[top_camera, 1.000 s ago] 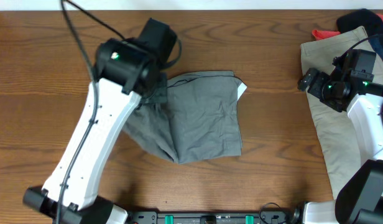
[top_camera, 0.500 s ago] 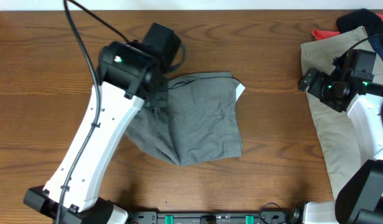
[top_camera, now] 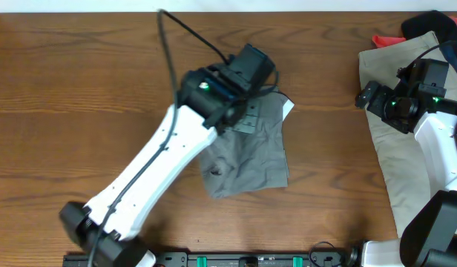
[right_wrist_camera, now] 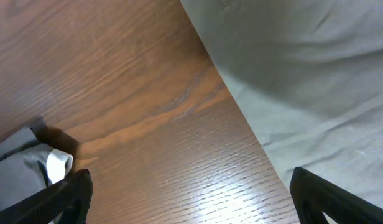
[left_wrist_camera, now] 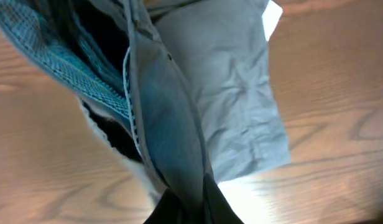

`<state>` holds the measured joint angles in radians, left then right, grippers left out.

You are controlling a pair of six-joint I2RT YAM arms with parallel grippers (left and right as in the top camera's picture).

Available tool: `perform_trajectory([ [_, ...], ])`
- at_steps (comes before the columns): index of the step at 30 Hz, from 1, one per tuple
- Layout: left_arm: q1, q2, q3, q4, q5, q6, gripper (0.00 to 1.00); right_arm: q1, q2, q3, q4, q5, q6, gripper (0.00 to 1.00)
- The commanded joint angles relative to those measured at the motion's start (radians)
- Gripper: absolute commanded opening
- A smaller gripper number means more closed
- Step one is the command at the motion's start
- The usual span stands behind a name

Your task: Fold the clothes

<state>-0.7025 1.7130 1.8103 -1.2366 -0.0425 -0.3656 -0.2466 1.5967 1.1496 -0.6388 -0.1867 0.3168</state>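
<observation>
Mid-surface, pinching grey-green shorts (top_camera: 251,159) in left claw (left_wrist_camera: 182,205), mid-fold; holding right claw (right_wrist_camera: 194,198) wide, empty; leaving beige shorts (top_camera: 384,148) unfolded.

No legible text anywhere.
The small white fabric tag (top_camera: 289,108) on the grey-green cotton shorts (top_camera: 251,159) looks blank, with no readable print.
</observation>
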Motion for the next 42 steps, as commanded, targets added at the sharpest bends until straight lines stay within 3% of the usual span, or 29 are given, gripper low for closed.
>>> perform_trajectory([
  [1,-0.029,0.05,-0.03,0.051,0.036,0.005,0.06,-0.003,0.002,0.011,-0.001,0.0,-0.018,0.99],
  [19,-0.05,0.331,-0.056,0.173,0.04,-0.014,0.08,-0.003,0.002,0.011,-0.001,0.0,-0.018,0.99],
  [20,-0.05,0.34,-0.056,0.174,0.04,-0.014,0.13,-0.003,0.002,0.011,-0.001,0.0,-0.018,0.99],
  [21,-0.05,0.344,-0.056,0.177,0.041,-0.014,0.27,-0.003,0.002,0.011,-0.001,0.0,-0.018,0.99],
  [23,-0.05,0.346,-0.056,0.178,0.044,-0.014,0.63,-0.003,0.002,0.011,-0.001,0.0,-0.018,0.99],
  [42,-0.049,0.119,-0.051,0.123,0.085,-0.031,0.74,-0.003,0.002,0.011,-0.001,0.0,-0.018,0.99],
])
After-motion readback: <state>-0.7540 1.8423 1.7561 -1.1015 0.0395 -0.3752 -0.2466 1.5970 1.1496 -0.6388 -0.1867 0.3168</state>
